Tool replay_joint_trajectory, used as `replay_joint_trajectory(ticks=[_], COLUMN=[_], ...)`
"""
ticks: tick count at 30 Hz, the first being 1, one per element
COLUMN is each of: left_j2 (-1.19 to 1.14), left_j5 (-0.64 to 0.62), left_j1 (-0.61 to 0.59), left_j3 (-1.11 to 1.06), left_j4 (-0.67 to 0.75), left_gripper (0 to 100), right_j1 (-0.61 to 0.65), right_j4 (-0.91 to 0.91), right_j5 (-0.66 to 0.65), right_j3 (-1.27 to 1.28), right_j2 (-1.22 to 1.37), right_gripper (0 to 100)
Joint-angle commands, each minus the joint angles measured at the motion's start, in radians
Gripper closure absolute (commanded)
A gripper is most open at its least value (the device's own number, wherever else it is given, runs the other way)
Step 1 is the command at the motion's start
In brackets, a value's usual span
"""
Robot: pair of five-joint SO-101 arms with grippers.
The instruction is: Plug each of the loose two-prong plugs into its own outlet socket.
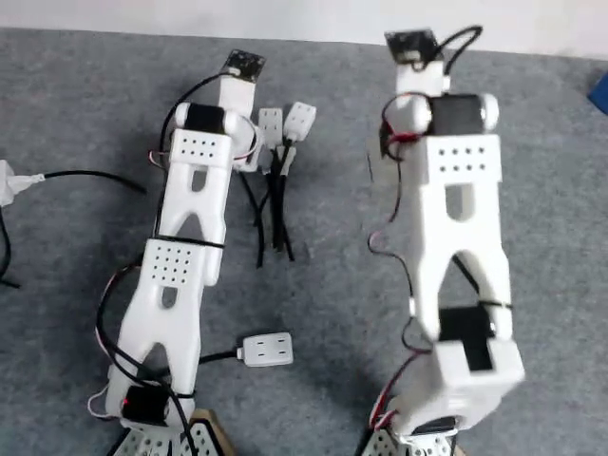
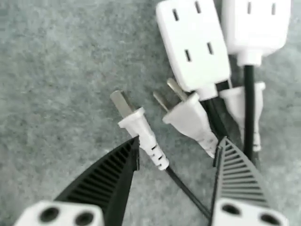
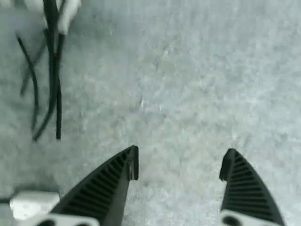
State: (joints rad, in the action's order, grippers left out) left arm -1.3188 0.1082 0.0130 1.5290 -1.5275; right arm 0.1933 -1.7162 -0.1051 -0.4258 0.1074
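Two white two-prong plugs lie on the grey carpet, one (image 2: 141,129) close by the left finger of my left gripper (image 2: 178,150), the other (image 2: 190,115) just beyond it. The gripper is open and holds nothing; the nearer plug's black cord runs between its fingers. Two white outlet sockets (image 2: 195,42) (image 2: 256,26) lie side by side past the plugs, seen from above as socket blocks (image 1: 271,123) (image 1: 299,119). A third plug (image 2: 240,101) lies partly under a cord. My right gripper (image 3: 181,157) is open over bare carpet.
Black cords (image 1: 275,214) trail between the two arms (image 3: 51,70). Another white outlet block (image 1: 266,349) lies near the left arm's base (image 3: 33,202). A white plug with a black cord (image 1: 8,180) sits at the table's left edge.
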Motion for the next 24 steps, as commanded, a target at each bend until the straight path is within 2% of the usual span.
replay_joint_trajectory(ticks=[1, 7, 10, 18, 24], left_j2=[0.012, 0.013, 0.005, -0.019, -0.028], left_j5=[-0.011, -0.011, -0.011, -0.011, -0.014], left_j1=[-0.031, -0.038, -0.041, -0.091, -0.125], left_j3=[-0.044, -0.081, -0.085, -0.131, -0.133], left_j4=[0.064, 0.08, 0.08, 0.094, 0.094], left_gripper=[74, 74, 74, 74, 79], right_j1=[-0.021, -0.028, -0.027, -0.108, -0.125], right_j4=[0.208, 0.68, 0.819, 0.863, 0.863], right_j5=[-0.02, -0.015, 0.008, 0.029, 0.029], right_j3=[0.384, 1.09, 1.291, 1.363, 1.363], right_j2=[-0.166, -0.455, -0.507, -0.516, -0.518], right_gripper=[71.6, 71.4, 71.4, 71.4, 71.4])
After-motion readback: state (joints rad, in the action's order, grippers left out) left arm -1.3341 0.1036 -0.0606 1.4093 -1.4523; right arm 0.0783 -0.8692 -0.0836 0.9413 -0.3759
